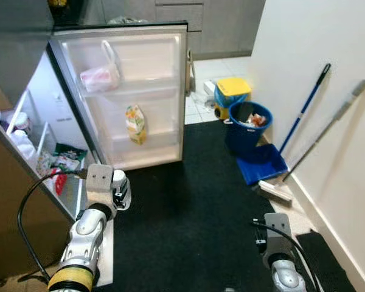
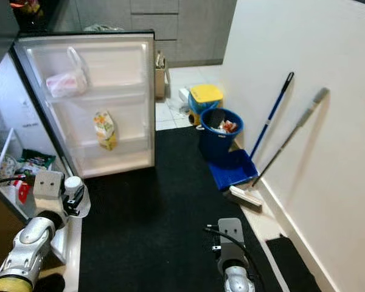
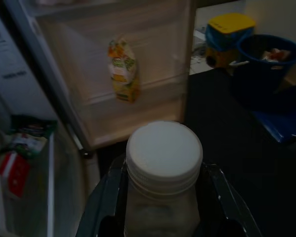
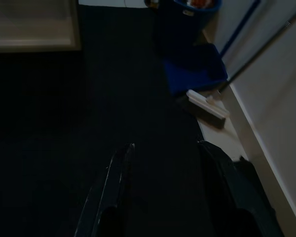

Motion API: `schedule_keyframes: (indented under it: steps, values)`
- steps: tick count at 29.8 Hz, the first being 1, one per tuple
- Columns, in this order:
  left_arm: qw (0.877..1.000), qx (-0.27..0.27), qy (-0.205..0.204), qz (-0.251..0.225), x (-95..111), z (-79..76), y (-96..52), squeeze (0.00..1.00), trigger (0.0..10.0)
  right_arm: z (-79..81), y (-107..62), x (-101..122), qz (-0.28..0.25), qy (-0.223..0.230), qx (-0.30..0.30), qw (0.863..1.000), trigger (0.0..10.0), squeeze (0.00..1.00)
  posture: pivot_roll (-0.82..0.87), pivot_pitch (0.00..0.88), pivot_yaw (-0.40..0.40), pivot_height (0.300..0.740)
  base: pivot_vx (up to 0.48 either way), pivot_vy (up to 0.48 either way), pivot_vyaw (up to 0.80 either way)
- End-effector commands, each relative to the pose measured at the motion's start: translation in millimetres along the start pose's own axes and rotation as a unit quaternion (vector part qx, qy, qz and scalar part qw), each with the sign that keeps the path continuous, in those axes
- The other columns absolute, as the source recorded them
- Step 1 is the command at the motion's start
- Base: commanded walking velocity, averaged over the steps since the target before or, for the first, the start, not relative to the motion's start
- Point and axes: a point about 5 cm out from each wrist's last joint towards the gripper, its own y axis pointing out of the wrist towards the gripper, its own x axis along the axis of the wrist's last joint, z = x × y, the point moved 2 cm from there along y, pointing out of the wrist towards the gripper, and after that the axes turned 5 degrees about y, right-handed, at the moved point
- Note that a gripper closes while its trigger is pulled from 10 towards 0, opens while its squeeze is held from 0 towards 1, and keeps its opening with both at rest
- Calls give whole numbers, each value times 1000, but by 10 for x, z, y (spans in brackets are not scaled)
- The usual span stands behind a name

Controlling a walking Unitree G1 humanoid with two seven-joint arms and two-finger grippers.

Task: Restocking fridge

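Left end effector (image 3: pixel 163 207) pinches white-capped jar (image 3: pixel 164 163) below cap, just outside fridge (image 1: pixel 24 121), at its open front edge beside lower shelves. Keep jar upright; swing toward fridge interior, clear of shelf lip and open door (image 1: pixel 131 97). Door stands close on far side of jar; black mat (image 1: pixel 188 207) gives open room. Right end effector (image 4: pixel 165 197) spread, idle over mat, well apart from fridge.

Jar (image 3: pixel 163 197) clear plastic, matt white lid (image 3: pixel 164 150); floor mat (image 1: pixel 194 219) dark, matt.
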Motion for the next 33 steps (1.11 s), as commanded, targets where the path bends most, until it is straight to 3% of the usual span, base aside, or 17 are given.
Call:
schedule_keyframes:
  steps: [1,33]
  values:
    - [1000,-7,4,-1,1,-30,3,0,10000,-51,-3,-18,3,3,-9,1000,10000,0,35,21,-6,740,379,0,0]
    - [1000,-9,5,-2,-4,-46,-3,0,10000,-61,1,-16,3,-1,-8,1000,10000,0,36,13,-11,740,382,0,0]
